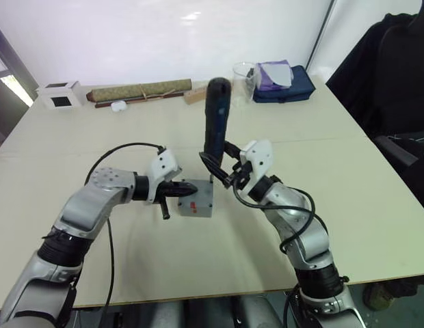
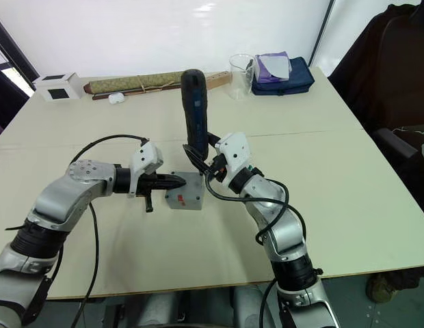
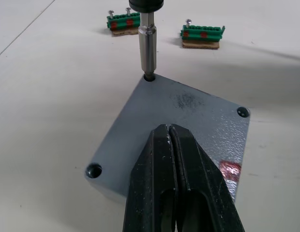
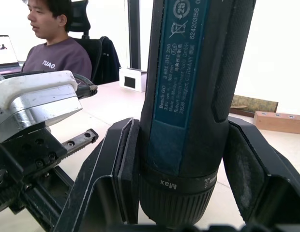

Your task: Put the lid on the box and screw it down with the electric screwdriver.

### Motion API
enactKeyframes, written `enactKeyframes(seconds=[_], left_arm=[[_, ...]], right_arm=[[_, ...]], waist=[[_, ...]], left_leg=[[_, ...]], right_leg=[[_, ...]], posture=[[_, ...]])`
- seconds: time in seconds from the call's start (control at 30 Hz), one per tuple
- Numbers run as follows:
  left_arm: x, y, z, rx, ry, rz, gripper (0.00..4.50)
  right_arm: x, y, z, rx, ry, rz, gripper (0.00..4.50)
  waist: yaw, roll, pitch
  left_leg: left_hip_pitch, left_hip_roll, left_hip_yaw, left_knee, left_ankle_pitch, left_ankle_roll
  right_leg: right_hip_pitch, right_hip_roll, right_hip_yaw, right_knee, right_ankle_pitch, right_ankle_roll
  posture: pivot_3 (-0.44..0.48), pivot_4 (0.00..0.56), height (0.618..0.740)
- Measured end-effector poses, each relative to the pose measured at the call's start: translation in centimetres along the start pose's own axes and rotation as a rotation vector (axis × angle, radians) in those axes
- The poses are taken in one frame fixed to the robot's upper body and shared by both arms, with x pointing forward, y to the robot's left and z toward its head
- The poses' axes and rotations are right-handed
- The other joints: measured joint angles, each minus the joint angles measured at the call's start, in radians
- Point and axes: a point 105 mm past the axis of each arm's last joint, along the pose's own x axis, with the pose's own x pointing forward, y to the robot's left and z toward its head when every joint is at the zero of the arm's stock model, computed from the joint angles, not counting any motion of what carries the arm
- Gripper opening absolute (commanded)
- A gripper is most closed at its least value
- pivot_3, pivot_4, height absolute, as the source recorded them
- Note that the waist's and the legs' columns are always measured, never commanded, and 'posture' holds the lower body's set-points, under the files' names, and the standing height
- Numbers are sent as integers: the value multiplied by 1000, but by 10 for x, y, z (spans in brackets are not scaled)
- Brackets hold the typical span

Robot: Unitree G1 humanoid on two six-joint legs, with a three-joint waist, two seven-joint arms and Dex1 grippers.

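lid [image 3: 179, 121] sitting on box [image 1: 196, 199], mid-table | right gripper [image 1: 222, 167] clamping screwdriver [image 1: 215, 119], long axis upright, bit entering lid's far corner hole | left gripper [image 3: 176, 183] pinched shut, holding nothing, pressing lid's middle | right arm driving, left bracing
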Motion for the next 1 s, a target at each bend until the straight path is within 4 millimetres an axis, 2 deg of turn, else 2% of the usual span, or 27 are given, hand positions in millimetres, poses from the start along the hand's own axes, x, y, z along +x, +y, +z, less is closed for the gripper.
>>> enactKeyframes(seconds=[0.1,0.17,0.3,1.0], left_arm=[[0,-1,-3,-9,3,-3,0],[0,-3,-7,-19,9,-7,0],[1,-5,-12,-33,16,-13,0],[5,-7,-14,-46,13,-2,0]], right_arm=[[-3,0,-4,-22,44,10,2095],[-4,2,-8,-43,67,20,2095],[0,1,-14,-40,106,24,2095],[2,1,-18,-29,127,20,2095]], waist=[[0,-1,-3],[-1,-4,-6],[-1,-5,-21],[1,-6,-29]], left_leg=[[6,0,0,0,0,0],[17,0,0,-7,0,0],[22,1,0,-13,0,0],[22,2,0,-15,0,0]], right_leg=[[6,0,0,-2,-4,-3],[16,0,0,-6,-6,-4],[21,0,0,-12,-7,-6],[21,-1,0,-15,-9,-4]], posture=[[0,150,740],[0,150,740],[0,150,740],[0,150,740]])
